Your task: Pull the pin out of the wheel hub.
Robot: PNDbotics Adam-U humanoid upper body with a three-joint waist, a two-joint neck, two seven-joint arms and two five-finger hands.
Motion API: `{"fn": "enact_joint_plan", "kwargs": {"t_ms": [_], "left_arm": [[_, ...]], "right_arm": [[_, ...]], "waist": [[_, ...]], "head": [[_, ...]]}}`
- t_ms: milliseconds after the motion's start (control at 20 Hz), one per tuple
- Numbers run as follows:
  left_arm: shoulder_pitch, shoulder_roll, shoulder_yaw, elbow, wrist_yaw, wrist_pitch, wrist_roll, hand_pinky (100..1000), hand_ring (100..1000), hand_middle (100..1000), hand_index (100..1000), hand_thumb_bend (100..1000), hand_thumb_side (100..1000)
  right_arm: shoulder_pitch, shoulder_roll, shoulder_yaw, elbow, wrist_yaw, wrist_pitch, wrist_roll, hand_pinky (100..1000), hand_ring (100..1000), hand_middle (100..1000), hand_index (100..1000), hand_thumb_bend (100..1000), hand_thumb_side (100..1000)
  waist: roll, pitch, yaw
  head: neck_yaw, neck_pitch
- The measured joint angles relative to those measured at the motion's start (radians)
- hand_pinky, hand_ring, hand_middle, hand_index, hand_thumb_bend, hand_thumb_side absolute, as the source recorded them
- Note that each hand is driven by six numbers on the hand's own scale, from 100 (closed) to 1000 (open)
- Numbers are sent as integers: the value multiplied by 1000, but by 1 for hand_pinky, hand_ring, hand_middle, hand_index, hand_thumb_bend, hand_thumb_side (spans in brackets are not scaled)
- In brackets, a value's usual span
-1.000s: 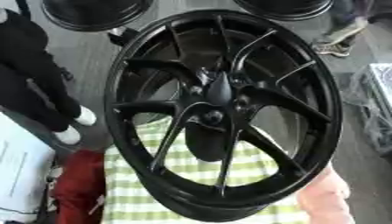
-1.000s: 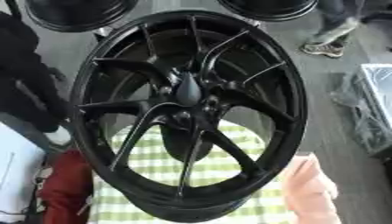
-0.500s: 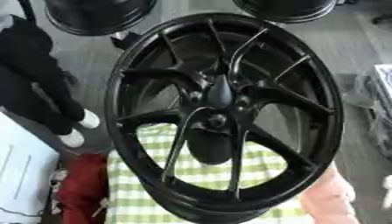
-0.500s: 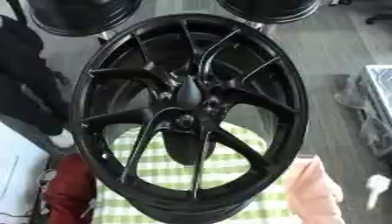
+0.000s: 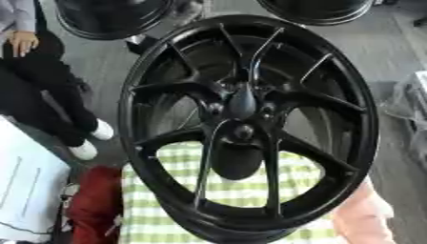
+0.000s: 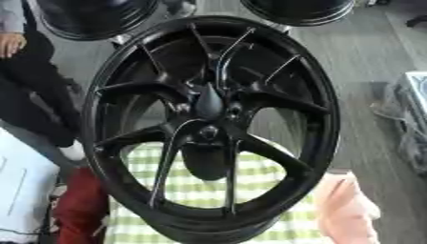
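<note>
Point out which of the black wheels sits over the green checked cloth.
The big spoked wheel filling the middle of the view: the green checked cloth shows through its lower spokes. The two other black wheels lie beyond it, over grey floor.

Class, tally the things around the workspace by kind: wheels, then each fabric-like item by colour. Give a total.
Black wheels: 3
Green checked cloth: 1
Red fabric item: 1
Pink item: 1
Total: 6

A glossy black multi-spoke alloy wheel hub stands over a green-and-white checked cloth. Left of the cloth lies a dark red fabric bundle; right of it, a pale pink fabric.
</note>
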Motion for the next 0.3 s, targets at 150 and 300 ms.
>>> {"fn": "enact_joint_plan", "kwargs": {"t_ms": [150, 300], "left_arm": [[-7, -3, 0, -2, 0, 0, 0, 792, 722, 814, 735, 374, 602], [-15, -9, -1, -2, 2, -1, -1, 792, 722, 816, 738, 373, 601]], "right_arm": [[-48, 117, -11, -71, -69, -23, -39, 724, 752, 674, 824, 100, 584], [-80, 230, -25, -122, -78, -41, -58, 720, 742, 662, 818, 100, 585]], "waist": [[6, 0, 14], [12, 0, 35]], "head": [[0, -4], [4, -6]]}}
